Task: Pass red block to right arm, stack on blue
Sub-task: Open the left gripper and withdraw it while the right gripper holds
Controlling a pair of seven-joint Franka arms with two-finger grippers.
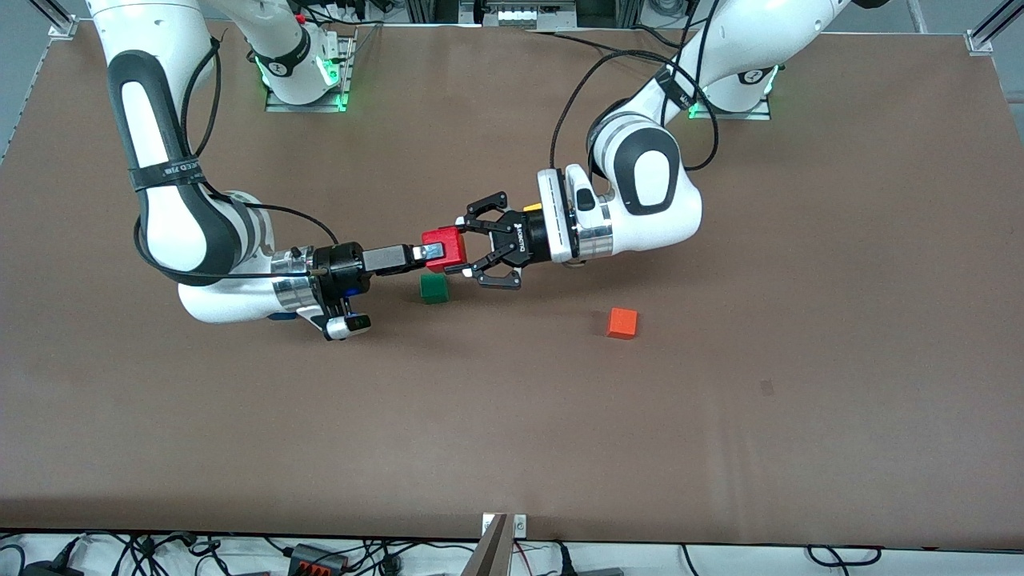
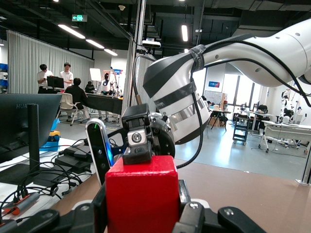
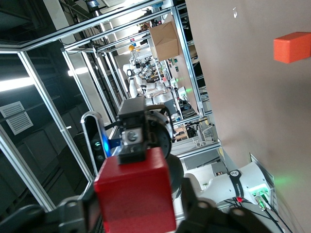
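The red block hangs in the air above the middle of the brown counter, held by the left gripper. The right gripper, slim and straight-fingered, comes in level from the right arm's end and is closing on the block. The left gripper, with its linked claw fingers spread wide around the block's other face, meets it from the left arm's end; those fingers hold the block. A dark green cube sits on the counter just under the block, slightly nearer the front edge. An orange cube lies nearer that edge again, toward the left arm's end.
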